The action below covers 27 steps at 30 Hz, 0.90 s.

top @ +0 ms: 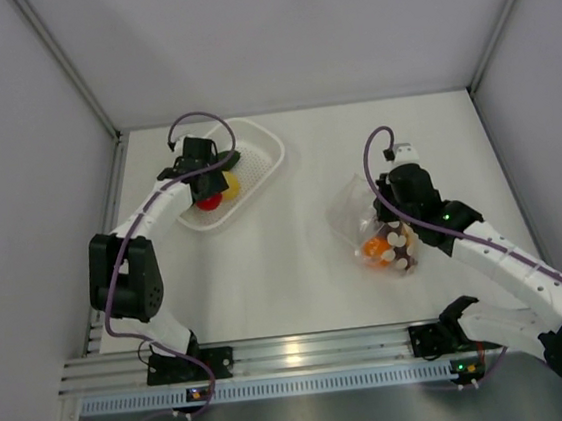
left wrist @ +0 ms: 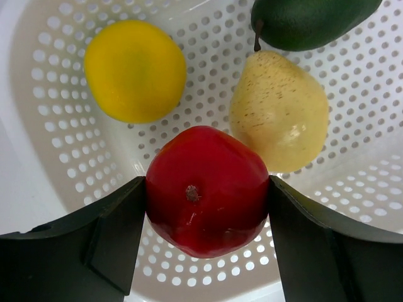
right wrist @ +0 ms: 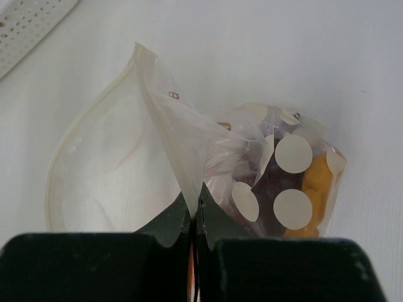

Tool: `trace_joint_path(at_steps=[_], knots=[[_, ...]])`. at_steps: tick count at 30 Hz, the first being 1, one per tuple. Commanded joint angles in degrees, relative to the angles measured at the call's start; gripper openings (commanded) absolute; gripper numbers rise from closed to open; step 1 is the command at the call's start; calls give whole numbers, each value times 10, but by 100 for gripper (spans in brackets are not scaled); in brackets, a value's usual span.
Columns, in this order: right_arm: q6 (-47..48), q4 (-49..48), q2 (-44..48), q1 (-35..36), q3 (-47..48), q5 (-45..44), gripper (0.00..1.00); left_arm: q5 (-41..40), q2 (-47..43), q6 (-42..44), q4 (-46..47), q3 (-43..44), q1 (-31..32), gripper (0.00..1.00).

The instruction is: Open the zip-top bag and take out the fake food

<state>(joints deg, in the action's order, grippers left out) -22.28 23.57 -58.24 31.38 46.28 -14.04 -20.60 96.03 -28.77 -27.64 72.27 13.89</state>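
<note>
My left gripper (left wrist: 207, 217) is opening around the red apple (left wrist: 208, 182) low inside the white perforated basket (left wrist: 50, 157). A yellow lemon (left wrist: 135, 69), a pale yellow pear-shaped fruit (left wrist: 280, 116) and the dark green avocado (left wrist: 308, 22) lie in the basket. My right gripper (right wrist: 196, 211) is shut on the rim of the zip-top bag (right wrist: 113, 163), whose mouth gapes open. Purple grapes (right wrist: 267, 173) and an orange piece (right wrist: 318, 179) are still inside it. The top view shows the bag (top: 357, 213) at centre right and the basket (top: 259, 144) at back left.
Grey walls close in the white table on three sides. The aluminium rail (top: 296, 355) with both arm bases runs along the near edge. A corner of the basket (right wrist: 31, 19) shows at the top left of the right wrist view.
</note>
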Motion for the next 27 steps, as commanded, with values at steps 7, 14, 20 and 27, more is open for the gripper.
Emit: trace_joint_path(at_steps=[7,14,20,27], knots=[[0,-17,0,2,40,20,0,41,-71,-1,-12,-18,-2,98],[-4,-11,1,2,51,33,0,86,-143,3,-10,-13,37,99],[-10,-10,8,2,50,42,0,105,-162,10,-8,24,171,98],[-14,-27,22,3,38,82,0,158,-159,2,35,56,322,97]])
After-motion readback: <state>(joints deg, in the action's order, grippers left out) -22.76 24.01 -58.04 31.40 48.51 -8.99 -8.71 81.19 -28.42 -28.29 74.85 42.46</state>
